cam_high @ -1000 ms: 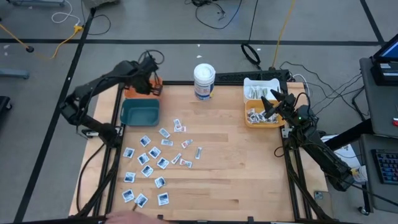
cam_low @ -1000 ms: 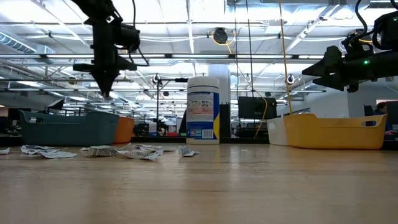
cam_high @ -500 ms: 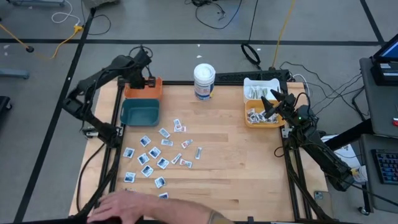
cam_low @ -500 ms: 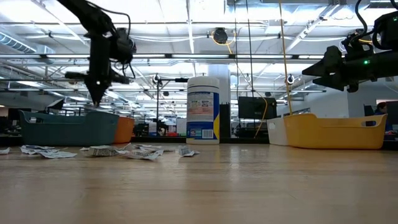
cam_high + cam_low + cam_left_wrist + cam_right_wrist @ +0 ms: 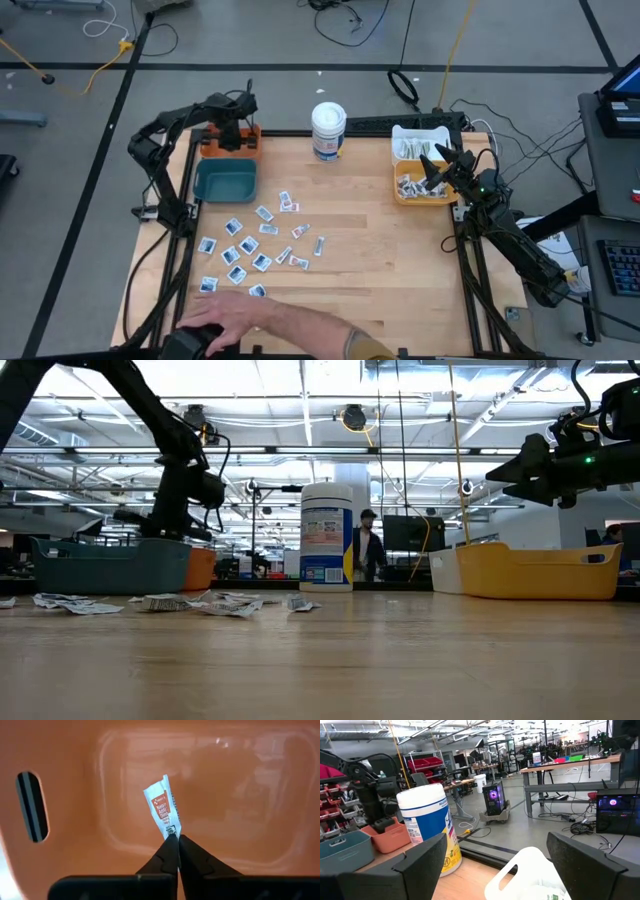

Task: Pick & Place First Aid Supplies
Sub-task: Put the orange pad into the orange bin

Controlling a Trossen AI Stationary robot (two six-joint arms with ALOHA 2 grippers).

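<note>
My left gripper (image 5: 177,838) hangs over the orange bin (image 5: 230,148) at the table's far left and is shut on a tiny white packet with a red mark (image 5: 162,809). The bin's orange floor (image 5: 240,795) fills the left wrist view. Several white-and-blue first aid supplies (image 5: 256,243) lie flat on the wood, left of the middle. My right gripper (image 5: 433,166) waits open above the yellow bin (image 5: 421,188) at the far right, holding nothing. My left gripper pinches one end of the packet (image 5: 171,831) between its two fingertips, coming from above and pointing down. The rest of the packet sticks out past the fingertips over the bin's floor. I cannot tell whether it touches the floor.
A teal bin (image 5: 225,181) stands just near of the orange one. A tall white tub (image 5: 328,130) stands at the far middle, and a white bin (image 5: 418,142) beyond the yellow one. A person's hand and forearm (image 5: 275,325) lie over the near-left packets.
My left gripper has sunk with the packet, down into the orange bin, staying shut. A person's hand has reached in from the near edge and now covers the nearest packets at the left.
</note>
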